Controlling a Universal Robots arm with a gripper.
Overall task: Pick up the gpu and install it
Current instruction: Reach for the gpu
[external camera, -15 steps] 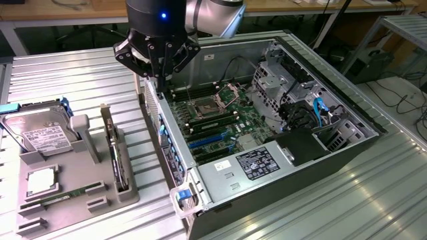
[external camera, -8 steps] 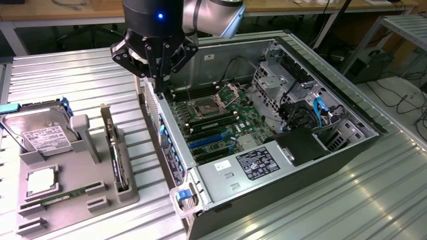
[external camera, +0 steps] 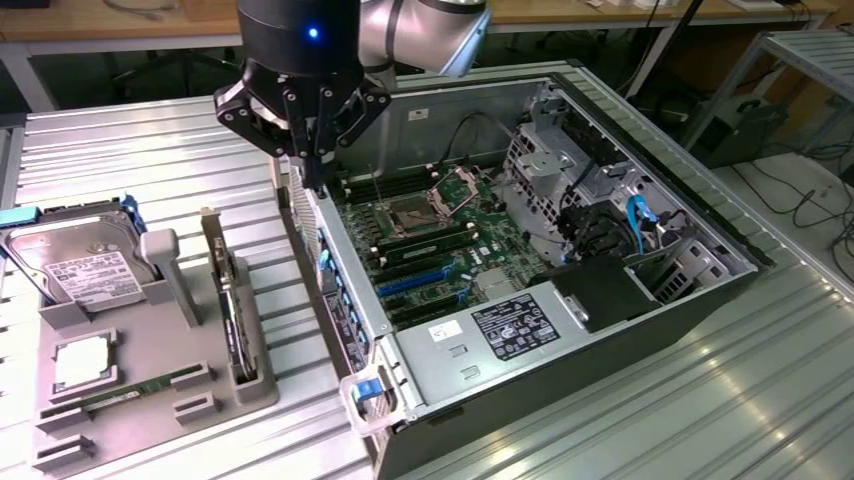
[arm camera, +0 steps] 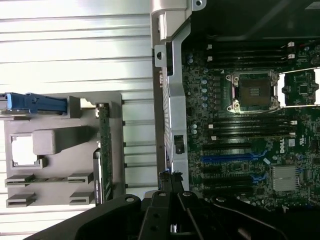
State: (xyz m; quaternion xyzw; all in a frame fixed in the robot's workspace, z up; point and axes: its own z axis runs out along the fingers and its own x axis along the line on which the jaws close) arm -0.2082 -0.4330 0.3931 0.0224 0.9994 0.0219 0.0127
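Illumination is bright and diffuse, arriving from overhead, and shadows are soft-edged. The ribbed metal worktop (external camera: pixel 134 150) carries pale glare streaks, strongest toward its corner at the exterior view's lower right. The interior of the computer case (external camera: pixel 727 235) reads darker than the worktop, and the motherboard (external camera: pixel 427 230) is dim but legible. A blue indicator lamp (external camera: pixel 314 33) glows on the arm (external camera: pixel 414 30). In the wrist view the worktop is overexposed, its ribs nearly washed white. The hand (arm camera: pixel 171 177), close to the lens, is a dark, out-of-focus mass.
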